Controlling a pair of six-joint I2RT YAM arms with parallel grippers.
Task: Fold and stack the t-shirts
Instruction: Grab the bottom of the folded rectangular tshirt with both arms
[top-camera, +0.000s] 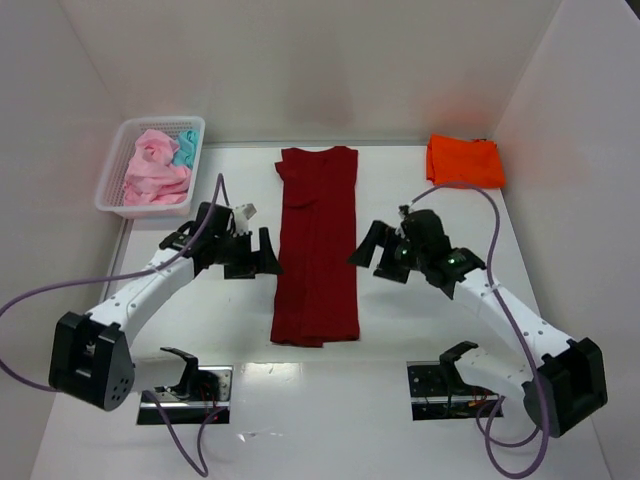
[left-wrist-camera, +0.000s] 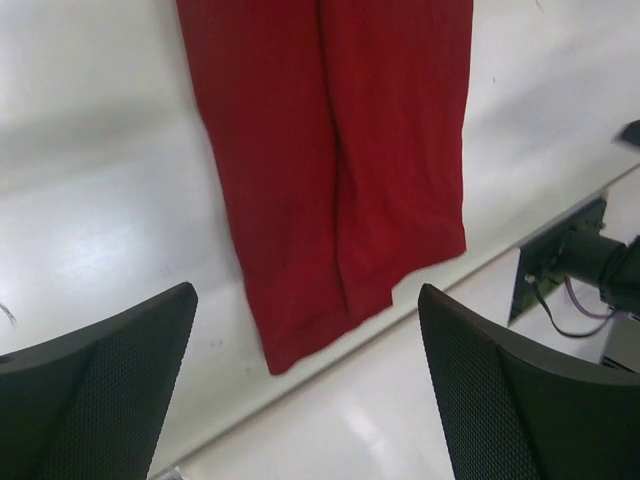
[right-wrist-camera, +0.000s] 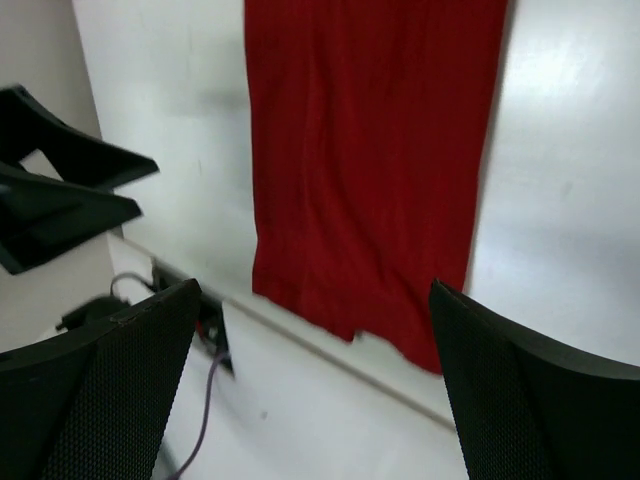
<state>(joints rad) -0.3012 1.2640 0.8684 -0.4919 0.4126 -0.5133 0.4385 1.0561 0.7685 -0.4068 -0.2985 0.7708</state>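
Note:
A dark red t-shirt (top-camera: 317, 245) lies in the middle of the table, folded lengthwise into a long strip; its near end shows in the left wrist view (left-wrist-camera: 330, 170) and the right wrist view (right-wrist-camera: 370, 160). An orange t-shirt (top-camera: 464, 160) lies folded at the back right. Pink t-shirts (top-camera: 152, 170) and a teal one (top-camera: 185, 147) are bunched in a white basket (top-camera: 113, 203). My left gripper (top-camera: 254, 253) hovers open just left of the red strip. On the strip's right side my right gripper (top-camera: 372, 250) is open too. Neither holds anything.
White walls close in the table at the back and both sides. Purple cables (top-camera: 30, 292) loop from each arm. Two black mounts (top-camera: 190, 380) sit at the near edge. Bare table (top-camera: 200, 320) lies left and right of the red shirt.

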